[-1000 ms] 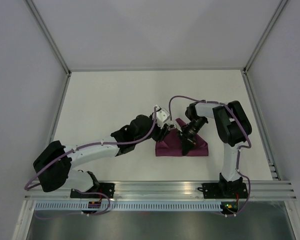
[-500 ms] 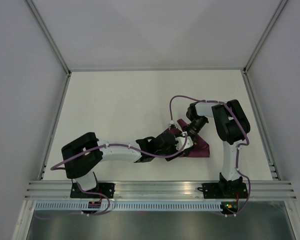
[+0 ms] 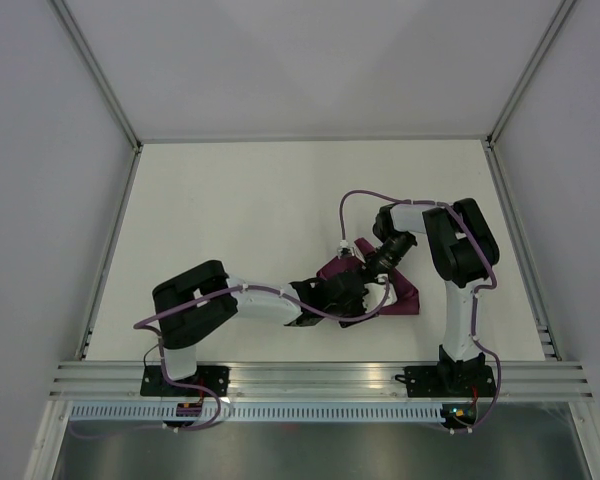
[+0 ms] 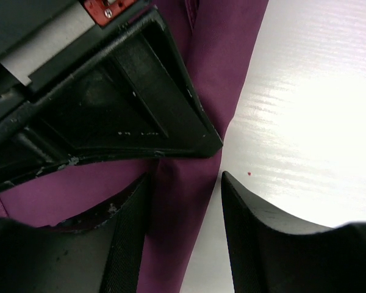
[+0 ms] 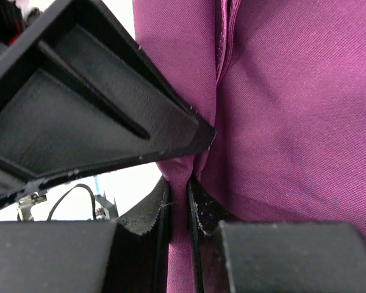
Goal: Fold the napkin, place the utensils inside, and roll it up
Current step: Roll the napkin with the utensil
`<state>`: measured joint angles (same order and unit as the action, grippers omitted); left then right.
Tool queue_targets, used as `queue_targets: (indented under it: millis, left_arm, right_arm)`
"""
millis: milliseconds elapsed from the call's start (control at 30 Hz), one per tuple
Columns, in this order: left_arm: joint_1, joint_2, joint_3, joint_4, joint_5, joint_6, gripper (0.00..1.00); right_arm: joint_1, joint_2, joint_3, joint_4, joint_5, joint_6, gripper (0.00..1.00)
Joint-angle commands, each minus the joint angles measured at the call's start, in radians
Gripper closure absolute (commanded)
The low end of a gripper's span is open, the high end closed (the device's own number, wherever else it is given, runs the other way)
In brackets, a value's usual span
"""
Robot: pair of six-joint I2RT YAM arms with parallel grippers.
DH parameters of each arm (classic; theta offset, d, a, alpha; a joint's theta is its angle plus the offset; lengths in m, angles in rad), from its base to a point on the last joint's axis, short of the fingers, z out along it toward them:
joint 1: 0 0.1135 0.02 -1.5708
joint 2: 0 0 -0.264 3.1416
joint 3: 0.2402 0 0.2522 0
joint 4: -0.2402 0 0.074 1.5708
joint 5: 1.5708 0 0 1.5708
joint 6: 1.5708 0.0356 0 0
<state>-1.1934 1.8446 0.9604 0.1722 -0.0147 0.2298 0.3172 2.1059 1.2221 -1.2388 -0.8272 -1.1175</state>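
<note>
Maroon napkin [image 3: 402, 296] bunched at four o'clock on the counter [image 3: 230, 210]. Pinched on a raised fold by the right gripper [image 5: 178, 183], nearly closed, probably to keep the fold up. Straddled at its edge by the left gripper [image 4: 183, 183], jaws parted, holding nothing.

The left arm [image 3: 265, 300] and the right arm [image 3: 458, 320] are built in the same way: white, tube-like links joined by bulky black housings [image 3: 466, 245] with rounded corners. A thin purple cable [image 3: 346, 205] runs along the outside of each arm in loose curves. Each arm stands on a flat black base plate [image 3: 185, 381]. The left gripper [image 4: 183, 183] has matte black fingers [image 4: 256, 244] with pale scuff marks. The right gripper [image 5: 178, 183] has the same black fingers [image 5: 147, 213], a little rough along the edges. A small red part [image 4: 107, 7] with a screw head shows on its body.
</note>
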Motion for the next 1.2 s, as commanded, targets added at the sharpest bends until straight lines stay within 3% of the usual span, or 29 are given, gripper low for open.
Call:
queue_targets:
  millis: [0, 167, 333, 433, 500, 667, 867, 1033, 1167]
  left_arm:
    - [-0.006, 0.021, 0.024, 0.062, 0.039, 0.045, 0.46]
    - [-0.006, 0.044, 0.011, 0.101, 0.055, 0.045, 0.60]
    - [-0.005, 0.070, 0.014, 0.095, 0.081, 0.048, 0.83]
    - [-0.002, 0.093, 0.029, 0.064, 0.097, 0.040, 0.93]
    - [0.006, 0.113, 0.044, 0.034, 0.120, 0.039, 0.98]
    - [0.047, 0.134, 0.060, -0.011, 0.200, 0.008, 0.98]
    - [0.113, 0.146, 0.083, -0.062, 0.301, -0.037, 0.98]
    - [0.161, 0.168, 0.126, -0.126, 0.366, -0.073, 0.98]
    - [0.228, 0.205, 0.196, -0.230, 0.496, -0.122, 0.98]
  right_arm:
    - [-0.007, 0.039, 0.008, 0.142, 0.106, -0.041, 0.85]
    - [-0.009, 0.043, 0.011, 0.148, 0.111, -0.028, 0.84]
    - [-0.012, 0.036, 0.017, 0.142, 0.114, -0.024, 0.83]
    - [-0.015, 0.025, 0.030, 0.136, 0.115, -0.016, 0.78]
    - [-0.018, 0.013, 0.040, 0.137, 0.114, -0.001, 0.68]
    - [-0.039, -0.055, 0.086, 0.130, 0.111, 0.028, 0.49]
    - [-0.092, -0.136, 0.163, 0.140, 0.097, 0.108, 0.42]
    - [-0.165, -0.175, 0.217, 0.179, 0.083, 0.183, 0.41]
    - [-0.233, -0.224, 0.240, 0.214, 0.056, 0.235, 0.40]
